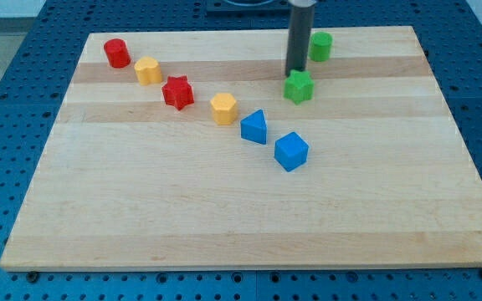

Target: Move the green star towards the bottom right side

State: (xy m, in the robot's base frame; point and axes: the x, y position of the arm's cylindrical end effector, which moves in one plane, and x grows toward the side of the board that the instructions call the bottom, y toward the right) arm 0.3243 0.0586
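The green star (pixel 299 87) lies on the wooden board (pixel 249 209) right of centre near the view's top. My tip (pixel 295 74) stands right at the star's upper edge, touching it or nearly so. The dark rod rises from there out of the view's top. A green cylinder (pixel 320 46) stands just above and to the right of the star.
A diagonal row runs from the view's upper left to the centre: a red cylinder (pixel 117 53), a yellow heart (pixel 148 71), a red star (pixel 177 92), a yellow hexagon (pixel 223 109), a blue triangle (pixel 255 127), a blue cube (pixel 291 151). Blue perforated table surrounds the board.
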